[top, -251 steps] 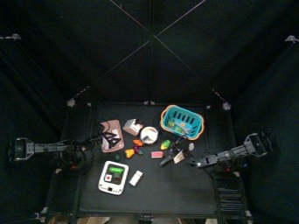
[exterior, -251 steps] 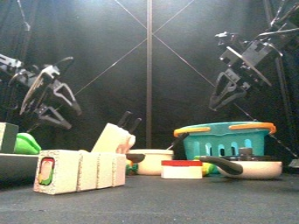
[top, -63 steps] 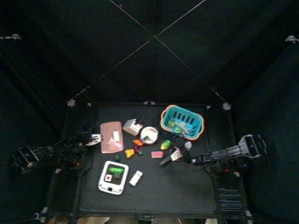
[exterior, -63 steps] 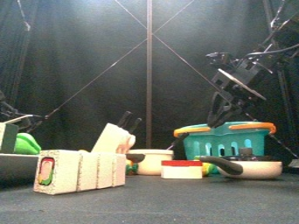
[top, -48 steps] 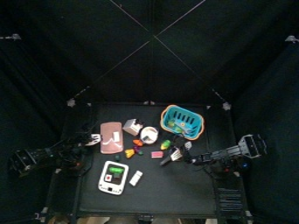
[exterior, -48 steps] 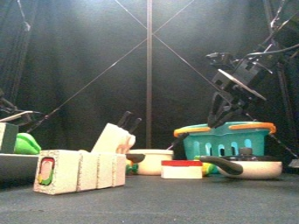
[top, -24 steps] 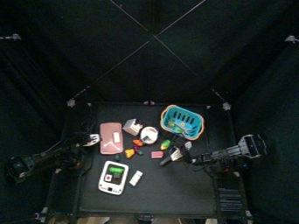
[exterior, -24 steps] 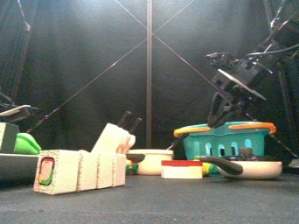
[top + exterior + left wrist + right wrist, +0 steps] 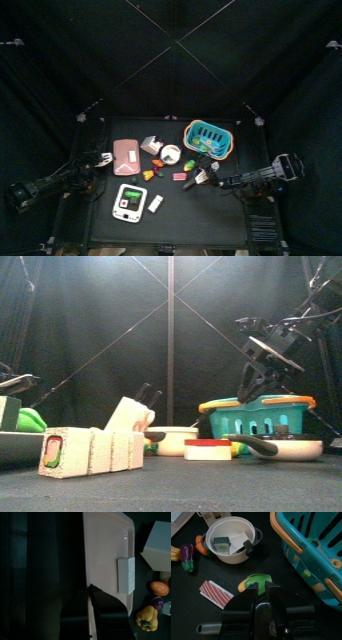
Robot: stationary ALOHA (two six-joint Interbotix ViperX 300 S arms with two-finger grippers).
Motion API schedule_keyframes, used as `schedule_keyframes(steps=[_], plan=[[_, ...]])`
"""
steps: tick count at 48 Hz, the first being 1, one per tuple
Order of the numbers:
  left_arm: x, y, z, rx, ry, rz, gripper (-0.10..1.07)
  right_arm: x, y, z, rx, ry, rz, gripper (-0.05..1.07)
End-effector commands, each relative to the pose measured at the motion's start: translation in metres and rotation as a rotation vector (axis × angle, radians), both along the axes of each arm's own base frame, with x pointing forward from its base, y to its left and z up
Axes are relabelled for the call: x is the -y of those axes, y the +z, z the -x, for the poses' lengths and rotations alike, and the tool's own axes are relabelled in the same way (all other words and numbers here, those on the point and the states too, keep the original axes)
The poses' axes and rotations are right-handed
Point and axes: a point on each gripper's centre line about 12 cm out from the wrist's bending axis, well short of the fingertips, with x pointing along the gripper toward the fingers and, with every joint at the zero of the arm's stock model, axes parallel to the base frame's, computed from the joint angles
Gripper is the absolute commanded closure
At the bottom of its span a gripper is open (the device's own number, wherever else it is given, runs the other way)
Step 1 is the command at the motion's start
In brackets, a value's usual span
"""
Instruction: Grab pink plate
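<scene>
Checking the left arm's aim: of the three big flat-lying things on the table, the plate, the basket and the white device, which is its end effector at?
The pink plate: its outer edge sits at the left end effector; the teal basket and white device lie apart.

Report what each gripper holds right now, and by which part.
The left gripper pinches the pink plate by the edge of its rim. The right gripper is open and holds nothing.

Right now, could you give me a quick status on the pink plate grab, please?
Left gripper closed on pink plate edge. Right gripper open, hanging by teal basket. Grey block lying on plate.
</scene>
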Motion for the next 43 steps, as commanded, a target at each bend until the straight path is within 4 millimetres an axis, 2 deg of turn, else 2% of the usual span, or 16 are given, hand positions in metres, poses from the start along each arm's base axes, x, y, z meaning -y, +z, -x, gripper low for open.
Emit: schedule_keyframes(steps=[1,11,20,43], plan=[[-0.002,0.007,-0.001,0.03,0.007,-0.033,0.67,0.001,0.009,-0.005,0.032,-0.004,-0.001,0.4],[0.0,0.013,0.002,0.073,0.026,-0.061,0.67,0.001,0.008,-0.005,0.033,0.002,-0.011,0.4],[-0.001,0.013,0.014,0.109,0.12,-0.068,0.68,0.002,0.007,-0.005,0.034,0.004,-0.019,0.4],[-0.003,0.02,0.013,0.135,0.118,-0.106,0.68,0.003,0.006,-0.006,0.029,0.001,-0.021,0.4]])
